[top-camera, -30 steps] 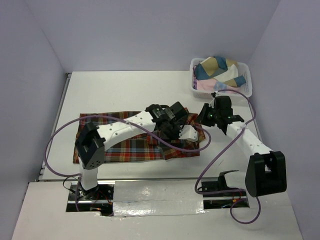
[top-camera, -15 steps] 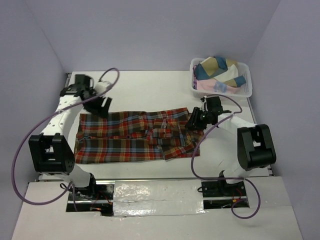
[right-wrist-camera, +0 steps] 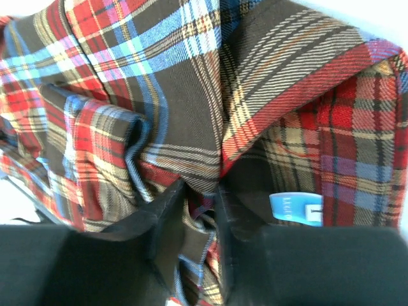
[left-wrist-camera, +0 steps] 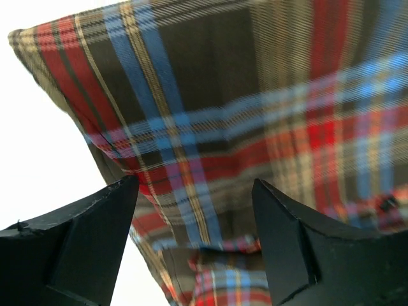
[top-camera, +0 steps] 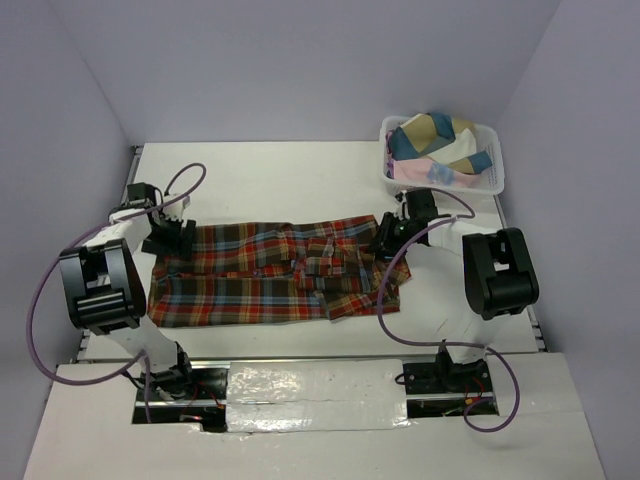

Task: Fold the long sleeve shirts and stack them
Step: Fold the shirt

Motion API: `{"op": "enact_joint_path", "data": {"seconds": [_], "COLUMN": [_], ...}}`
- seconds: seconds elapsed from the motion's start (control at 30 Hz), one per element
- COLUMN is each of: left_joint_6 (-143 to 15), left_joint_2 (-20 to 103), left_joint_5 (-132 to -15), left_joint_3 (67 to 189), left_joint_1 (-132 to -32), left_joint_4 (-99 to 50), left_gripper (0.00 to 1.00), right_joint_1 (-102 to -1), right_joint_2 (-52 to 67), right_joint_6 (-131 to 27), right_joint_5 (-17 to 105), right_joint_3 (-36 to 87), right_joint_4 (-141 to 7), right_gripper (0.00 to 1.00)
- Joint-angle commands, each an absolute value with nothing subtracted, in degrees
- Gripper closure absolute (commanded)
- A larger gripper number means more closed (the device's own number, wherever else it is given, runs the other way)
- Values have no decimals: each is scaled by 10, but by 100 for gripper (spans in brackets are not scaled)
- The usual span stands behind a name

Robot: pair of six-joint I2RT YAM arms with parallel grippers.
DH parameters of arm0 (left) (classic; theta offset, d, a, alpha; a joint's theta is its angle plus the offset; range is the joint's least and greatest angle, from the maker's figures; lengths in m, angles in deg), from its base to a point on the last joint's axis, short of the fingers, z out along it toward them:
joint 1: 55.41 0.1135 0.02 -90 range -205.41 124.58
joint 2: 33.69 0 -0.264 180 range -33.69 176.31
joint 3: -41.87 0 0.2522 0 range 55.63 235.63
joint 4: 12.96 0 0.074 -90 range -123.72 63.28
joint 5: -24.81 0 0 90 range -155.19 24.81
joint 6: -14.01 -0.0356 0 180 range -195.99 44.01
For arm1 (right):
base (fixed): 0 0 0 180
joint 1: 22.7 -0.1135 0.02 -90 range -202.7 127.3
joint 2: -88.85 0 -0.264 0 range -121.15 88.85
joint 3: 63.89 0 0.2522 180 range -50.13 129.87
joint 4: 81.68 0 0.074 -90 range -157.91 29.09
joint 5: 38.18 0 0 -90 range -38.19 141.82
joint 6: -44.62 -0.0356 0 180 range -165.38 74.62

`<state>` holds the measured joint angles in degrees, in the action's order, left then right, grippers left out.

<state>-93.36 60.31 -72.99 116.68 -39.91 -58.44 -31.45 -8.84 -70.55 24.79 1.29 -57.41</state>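
Plaid shirt [top-camera: 230,290] lies spread flat across the white surface [top-camera: 280,180]. Left fingers [left-wrist-camera: 76,242] are spread wide just above its far left corner, with nothing between them. Right fingers [right-wrist-camera: 162,213] are nearly together, pinching a fabric fold at the shirt's right end.

Left tool [left-wrist-camera: 194,183] sat w/ jaws wide apart, both black fingers [left-wrist-camera: 76,248] at bottom of frame, not gripping. Plaid shirt [left-wrist-camera: 255,108] filled most of the view: red, blue & dk brown checks. Its corner pointed up-left, w/ the edge running down toward the gap btwn the fingers. White surface [left-wrist-camera: 38,146] showed at left.
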Motion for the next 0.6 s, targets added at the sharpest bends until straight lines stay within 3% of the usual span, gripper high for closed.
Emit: {"op": "enact_joint_path", "data": {"seconds": [0.0, 0.07, 0.13, 0.2, 0.23, 0.3, 0.57], "left_joint_6": [-920, -922, -923, -927, -933, -937, -943], "left_joint_2": [638, 651, 667, 674, 675, 679, 691], "left_joint_5": [-711, -707, -704, -697, -694, -678, -673], "left_joint_3": [1160, 1159, 1159, 1153, 1150, 1143, 1150], "left_joint_1": [-386, -385, -385, -385, -385, -384, -383], "left_joint_4": [-532, -520, -519, -514, -512, -503, -509], "left_gripper": [15, 20, 27, 50, 75, 99, 100], "right_joint_1": [-318, -318, -314, -305, -303, -289, -288], "right_joint_2": [-93, -93, -84, -54, -32, -16, -19], "right_joint_6": [-716, -718, -716, -711, -710, -706, -696], "right_joint_5": [219, 221, 244, 281, 293, 307, 304], "right_joint_3": [33, 37, 37, 28, 23, 11, -9], "right_joint_4": [-596, -583, -573, -554, -547, -536, -536], "right_gripper": [71, 89, 97, 100, 100, 100, 100]}}
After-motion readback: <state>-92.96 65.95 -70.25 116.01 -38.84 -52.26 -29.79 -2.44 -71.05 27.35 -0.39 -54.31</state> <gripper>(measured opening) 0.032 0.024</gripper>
